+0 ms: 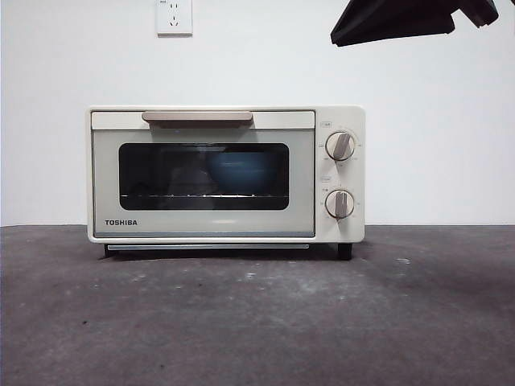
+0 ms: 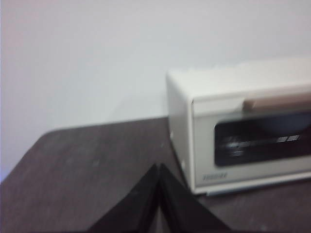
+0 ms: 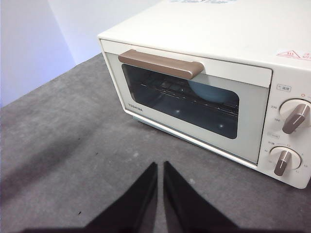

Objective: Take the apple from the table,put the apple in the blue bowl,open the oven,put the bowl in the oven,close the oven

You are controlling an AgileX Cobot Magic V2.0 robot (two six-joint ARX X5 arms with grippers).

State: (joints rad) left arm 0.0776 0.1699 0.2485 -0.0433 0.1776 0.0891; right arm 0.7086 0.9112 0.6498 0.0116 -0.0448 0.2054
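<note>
Seen from the front, the oven (image 1: 225,175) stands square on the table (image 1: 257,322) with its door shut flat against the body and the beige handle (image 1: 197,118) running along the top edge of the door. Through the dark glass the blue bowl (image 1: 237,173) shows as a dim rounded shape resting on the wire rack inside (the apple cannot be made out through the tint). Two knobs (image 1: 339,145) sit one above the other on the oven's right panel. A wall socket (image 1: 174,16) hangs on the white wall above. One black arm tip (image 1: 414,18) pokes in at the top right corner, high above the oven and touching nothing.

In the left wrist view, which is blurred, the left gripper (image 2: 159,167) hangs above bare table, off to the side of the oven (image 2: 243,126), its two jaws pressed together to a single point with nothing between them.

In the right wrist view, the right gripper (image 3: 160,165) is raised in front of the oven (image 3: 204,82), pointing nearly level, tipped only slightly down. Its jaws stand nearly together, a thin slit between them, empty. A curve of the blue bowl (image 3: 209,92) shows behind the glass.
</note>
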